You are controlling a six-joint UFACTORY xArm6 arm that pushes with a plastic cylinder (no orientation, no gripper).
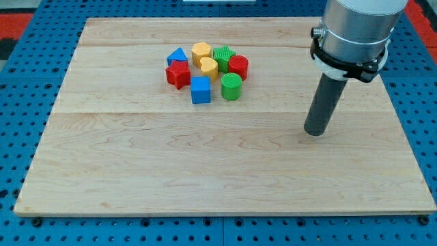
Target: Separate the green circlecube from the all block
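Observation:
A green round block (231, 87) stands at the lower right of a tight cluster of blocks in the upper middle of the wooden board (205, 171). It touches or nearly touches a red round block (238, 66) above it and a blue cube (201, 89) to its left. The cluster also holds a green star-like block (223, 56), a yellow heart (209, 66), a yellow hexagon-like block (201, 50), a red star (178, 74) and a blue triangle (177, 56). My tip (314, 131) rests on the board well to the right of and below the cluster.
The arm's grey body (355, 31) hangs over the board's upper right. A blue pegboard surface (20, 123) surrounds the board on all sides.

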